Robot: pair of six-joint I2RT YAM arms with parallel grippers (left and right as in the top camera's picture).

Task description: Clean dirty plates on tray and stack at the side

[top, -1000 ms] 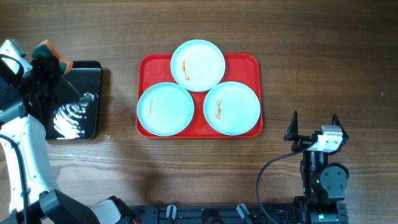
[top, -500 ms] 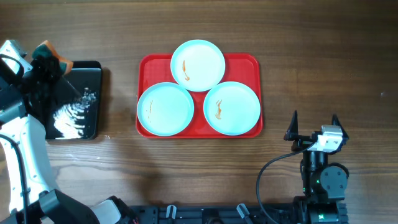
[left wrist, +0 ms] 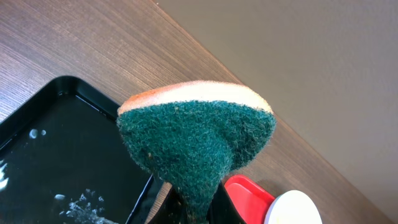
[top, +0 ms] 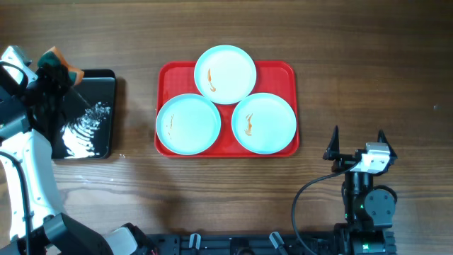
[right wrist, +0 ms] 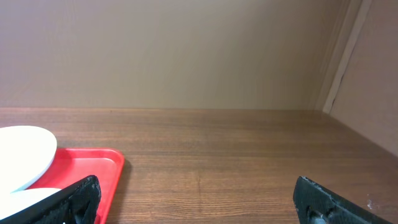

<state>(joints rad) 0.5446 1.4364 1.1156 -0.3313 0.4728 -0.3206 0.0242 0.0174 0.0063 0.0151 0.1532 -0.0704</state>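
The left gripper (top: 53, 69), seen from overhead, is clamped on a green-and-orange sponge (top: 56, 59) above the black tray's (top: 102, 113) far-left corner, well apart from the red tray (top: 283, 71) bearing three dirty plates (top: 225, 74). The right gripper (top: 358, 133) is held wide open near the red tray's near-right corner

Left wrist: the sponge (left wrist: 196, 137) is pinched from below; the red tray (left wrist: 245, 190) lies beyond

Right wrist: spread fingers (right wrist: 78, 198) hold nothing; the red tray (right wrist: 93, 165) lies ahead, left

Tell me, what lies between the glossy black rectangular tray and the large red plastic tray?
Nothing: only the bare brown wooden table shows there, in the overhead view.
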